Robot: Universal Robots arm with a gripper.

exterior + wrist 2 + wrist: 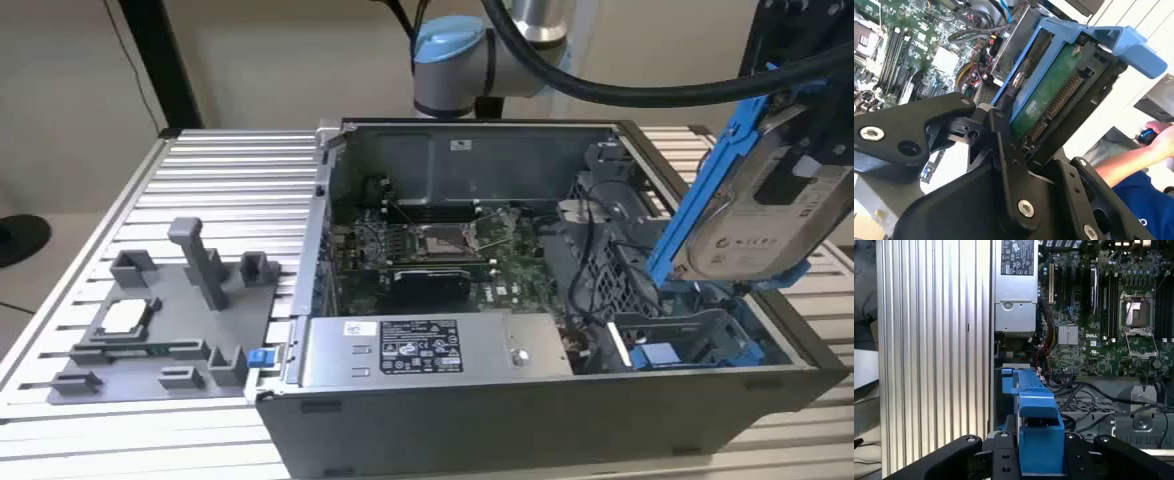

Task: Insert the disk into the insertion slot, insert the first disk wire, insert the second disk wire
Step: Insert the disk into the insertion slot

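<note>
Disk insertion, carrying stage. The gripper [1040, 455] is clamped on the disk [763, 215], its jaws closed against the blue frame from either side, so the drive hangs steeply tilted at the exterior view's right, label outward. The disk is above the slot [687, 338] and clear of it, not yet touching the rails; the slot lies just below it, in the case [534, 405] corner beside the power supply [420, 348]. In the second wrist view the drive's green circuit board and connector edge face the camera, and a person's hand [1163, 141] is visible beyond it. To do this step well, I judge that the frame must be squared to the bay's blue rails before it goes down, with the connector end turned toward the loose cables [1081, 390], and these kept out from under the drive so nothing pinches.
</note>
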